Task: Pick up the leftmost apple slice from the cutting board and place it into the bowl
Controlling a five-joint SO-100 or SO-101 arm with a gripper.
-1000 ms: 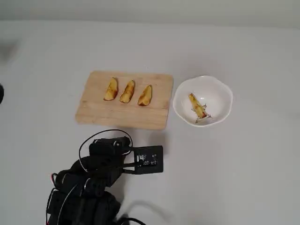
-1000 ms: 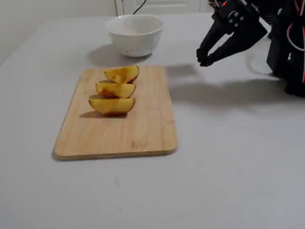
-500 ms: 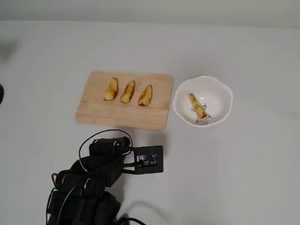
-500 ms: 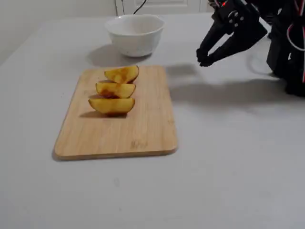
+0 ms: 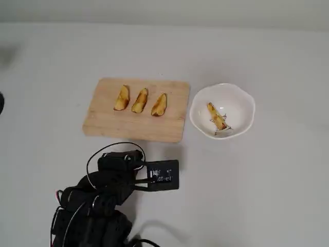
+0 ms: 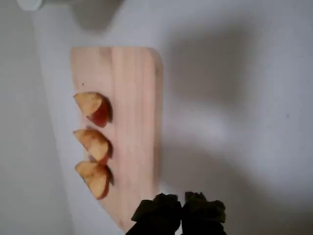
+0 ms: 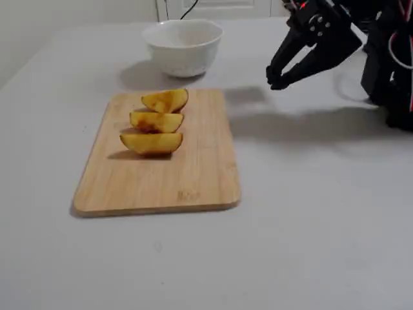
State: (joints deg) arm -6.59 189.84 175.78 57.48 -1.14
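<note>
Three apple slices lie in a row on the cutting board (image 5: pixel 103 121) (image 7: pixel 193 161) (image 6: pixel 137 98). The apple slice farthest from the bowl is leftmost in the overhead view (image 5: pixel 122 98), nearest in the fixed view (image 7: pixel 151 143) and lowest in the wrist view (image 6: pixel 93 178). The white bowl (image 5: pixel 237 103) (image 7: pixel 184 55) holds another slice (image 5: pixel 216 116). My gripper (image 7: pixel 276 81) (image 6: pixel 182 211) hovers above the table beside the board's long edge, shut with nothing in it. In the overhead view its fingertips are hidden under the wrist camera module (image 5: pixel 163 175).
The arm's body and cables (image 5: pixel 97 206) (image 7: pixel 387 58) stand on the white table, on the side of the board away from the slices. A sliver of the bowl (image 6: pixel 29 4) shows at the wrist view's top left.
</note>
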